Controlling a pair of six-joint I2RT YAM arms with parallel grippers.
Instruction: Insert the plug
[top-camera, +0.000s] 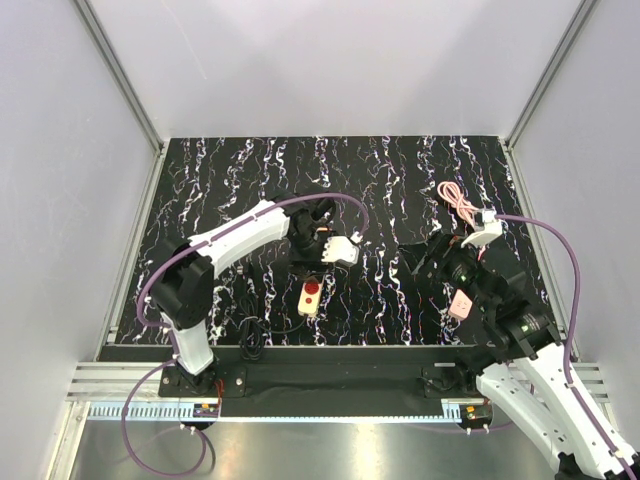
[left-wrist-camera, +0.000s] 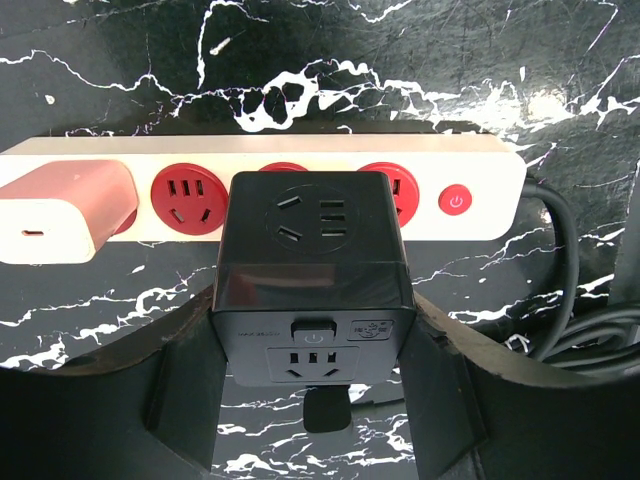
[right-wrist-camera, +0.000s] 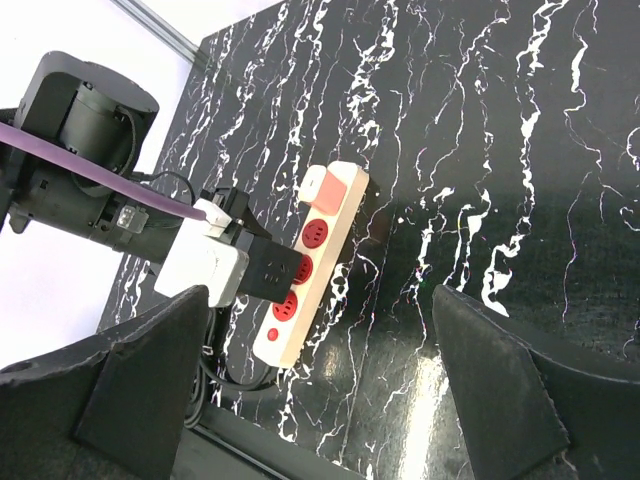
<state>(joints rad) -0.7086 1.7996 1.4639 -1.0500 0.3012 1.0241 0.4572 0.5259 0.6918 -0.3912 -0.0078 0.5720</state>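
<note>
1. The left end effector (left-wrist-camera: 313, 400) pinches the plug (left-wrist-camera: 313, 270) from both sides. The plug sits against the strip (left-wrist-camera: 480, 160), covering a red socket near the strip's middle.
2. The right end effector (right-wrist-camera: 330, 400) is spread wide, holds nothing, and is well apart from the strip.
3. I think the strip could slide when pushed, since nothing holds it down on the desk (left-wrist-camera: 120, 60).
4. If the plug tips, its pins could miss the holes. I cannot tell if they are in.
5. The strip's red button (left-wrist-camera: 456, 200) shows a power sign. The plug's small print is too tiny to read.
</note>
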